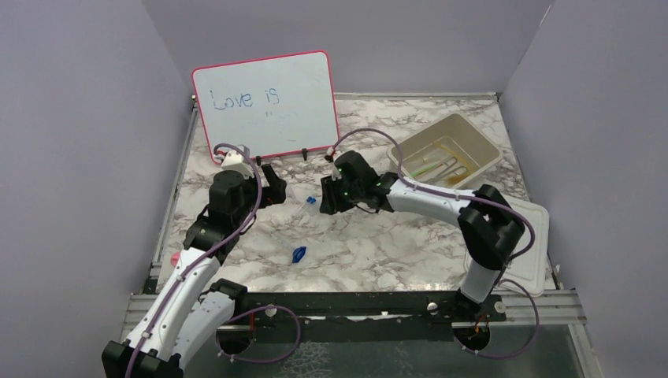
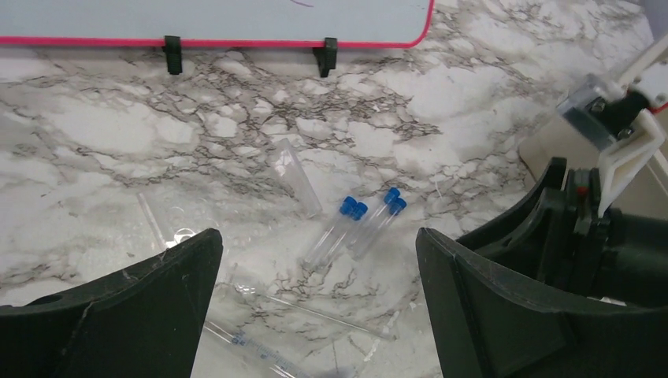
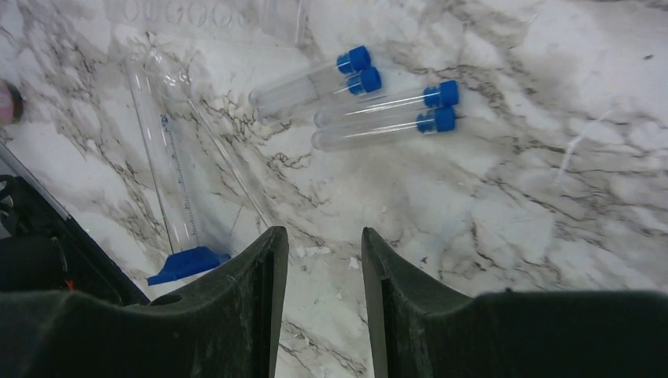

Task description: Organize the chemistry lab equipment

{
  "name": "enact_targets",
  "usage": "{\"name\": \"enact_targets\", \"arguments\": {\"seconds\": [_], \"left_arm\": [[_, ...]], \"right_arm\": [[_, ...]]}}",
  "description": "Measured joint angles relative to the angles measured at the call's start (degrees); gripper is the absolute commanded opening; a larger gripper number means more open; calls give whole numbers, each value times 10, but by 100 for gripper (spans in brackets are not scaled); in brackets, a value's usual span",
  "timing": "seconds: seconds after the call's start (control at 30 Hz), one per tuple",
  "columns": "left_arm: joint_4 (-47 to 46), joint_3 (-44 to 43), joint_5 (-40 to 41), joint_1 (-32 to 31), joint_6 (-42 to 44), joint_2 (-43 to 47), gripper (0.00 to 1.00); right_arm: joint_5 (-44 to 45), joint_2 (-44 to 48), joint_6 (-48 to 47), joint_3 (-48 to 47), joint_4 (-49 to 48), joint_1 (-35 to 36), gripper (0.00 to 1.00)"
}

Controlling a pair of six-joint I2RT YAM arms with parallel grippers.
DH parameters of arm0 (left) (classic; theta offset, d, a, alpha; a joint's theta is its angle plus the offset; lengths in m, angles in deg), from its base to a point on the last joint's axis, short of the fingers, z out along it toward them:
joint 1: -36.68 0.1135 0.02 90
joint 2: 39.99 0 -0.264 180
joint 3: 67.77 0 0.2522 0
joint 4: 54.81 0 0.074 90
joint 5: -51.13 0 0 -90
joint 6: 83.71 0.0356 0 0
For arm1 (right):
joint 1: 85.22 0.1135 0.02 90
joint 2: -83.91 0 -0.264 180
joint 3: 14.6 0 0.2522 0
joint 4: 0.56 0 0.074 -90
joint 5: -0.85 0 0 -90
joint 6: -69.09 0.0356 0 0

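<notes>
"Right wrist view: was the right gripper (image 3: 319, 240) holding anything?"

"No. Its jaws stood partly apart, empty, over the desk (image 3: 551, 197). The left gripper (image 2: 317, 240) gaped wide, empty too. Four blue-capped tubes (image 3: 378, 108) lay in touching pairs just ahead."

"The risk?"

"Round tubes could roll. Pinching one might have knocked its neighbour away, and both arms crowded that patch."

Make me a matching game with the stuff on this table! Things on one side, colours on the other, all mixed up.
Things:
1. whiteboard
2. tub
3. capped tubes
4. measuring cylinder

Colours:
a. clear with a blue foot
b. pink frame
c. clear with blue caps
d. beige all over

Pairs: 1-b, 2-d, 3-c, 4-a
</notes>
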Motion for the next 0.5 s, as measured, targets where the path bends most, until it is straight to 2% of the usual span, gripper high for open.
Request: {"name": "enact_targets", "arguments": {"seconds": [0.3, 0.5], "left_arm": [[56, -6, 116, 0, -25, -6, 90], [84, -13, 195, 0, -46, 16, 85]], "right_arm": [[9, -98, -12, -64, 19, 76, 47], [29, -136, -55, -117, 33, 110, 42]]}}
